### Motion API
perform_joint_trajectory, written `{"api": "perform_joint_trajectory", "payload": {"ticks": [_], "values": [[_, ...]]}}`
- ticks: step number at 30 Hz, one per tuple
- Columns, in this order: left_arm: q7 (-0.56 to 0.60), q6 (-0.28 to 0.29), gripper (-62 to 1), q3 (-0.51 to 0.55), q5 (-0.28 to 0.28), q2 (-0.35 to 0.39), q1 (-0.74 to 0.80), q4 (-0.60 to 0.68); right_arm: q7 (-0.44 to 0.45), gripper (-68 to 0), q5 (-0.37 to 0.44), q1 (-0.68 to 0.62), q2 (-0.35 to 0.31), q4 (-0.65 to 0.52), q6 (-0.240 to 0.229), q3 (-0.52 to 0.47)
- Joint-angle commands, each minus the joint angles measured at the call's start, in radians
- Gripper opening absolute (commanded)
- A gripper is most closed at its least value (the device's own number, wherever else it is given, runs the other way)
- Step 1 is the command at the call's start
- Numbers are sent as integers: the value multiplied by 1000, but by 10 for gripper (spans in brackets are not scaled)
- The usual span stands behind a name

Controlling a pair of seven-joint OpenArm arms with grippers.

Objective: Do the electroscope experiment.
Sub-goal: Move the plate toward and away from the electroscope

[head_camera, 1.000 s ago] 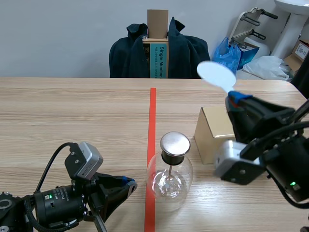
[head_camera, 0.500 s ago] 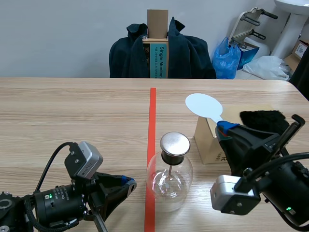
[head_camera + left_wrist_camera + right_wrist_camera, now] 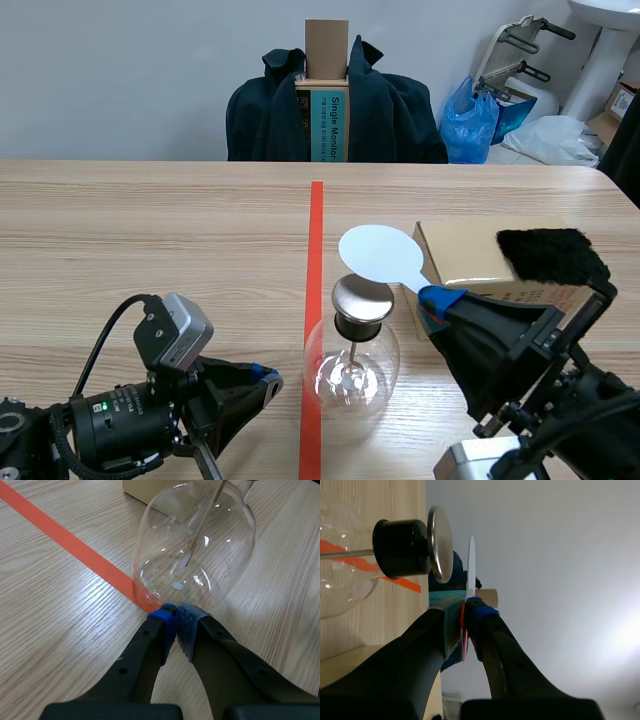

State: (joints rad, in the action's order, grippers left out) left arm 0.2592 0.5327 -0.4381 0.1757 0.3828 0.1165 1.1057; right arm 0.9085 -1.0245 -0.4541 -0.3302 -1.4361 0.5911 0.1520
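Scene view: my right fingers [image 3: 441, 298] clamp the paddle [image 3: 378, 254] over the electroscope [image 3: 352, 370]; pushing hard may topple it; left fingers [image 3: 165, 627] closed.

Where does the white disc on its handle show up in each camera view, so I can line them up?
Scene view: the white disc hovers just over the electroscope's metal cap, held by the right gripper.
Left wrist view: not in it.
Right wrist view: edge-on, a thin white line rising from between the fingers, beside the cap, apart from it.
Shared landmark: the glass flask, seen in all three views.
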Motion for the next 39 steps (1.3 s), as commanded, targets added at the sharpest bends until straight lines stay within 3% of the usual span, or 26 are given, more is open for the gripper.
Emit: {"api": "perform_joint_trajectory", "payload": {"ticks": [1, 14, 24, 28, 39], "values": [[13, 5, -577, 1, 11, -5, -1, 19, 13, -667, 13, 0, -17, -23, 15, -7], [13, 5, -577, 1, 10, -5, -1, 19, 94, -667, -11, -13, -16, -23, 15, -7], [13, 5, -577, 1, 11, -5, -1, 19, 96, -667, -19, -29, -16, -23, 23, -7], [13, 5, -577, 1, 11, -5, -1, 19, 46, -667, -16, -29, -16, -23, 30, -7], [13, 5, -577, 1, 11, -5, -1, 19, -207, -667, 0, -29, -16, -23, 30, -9]]}}
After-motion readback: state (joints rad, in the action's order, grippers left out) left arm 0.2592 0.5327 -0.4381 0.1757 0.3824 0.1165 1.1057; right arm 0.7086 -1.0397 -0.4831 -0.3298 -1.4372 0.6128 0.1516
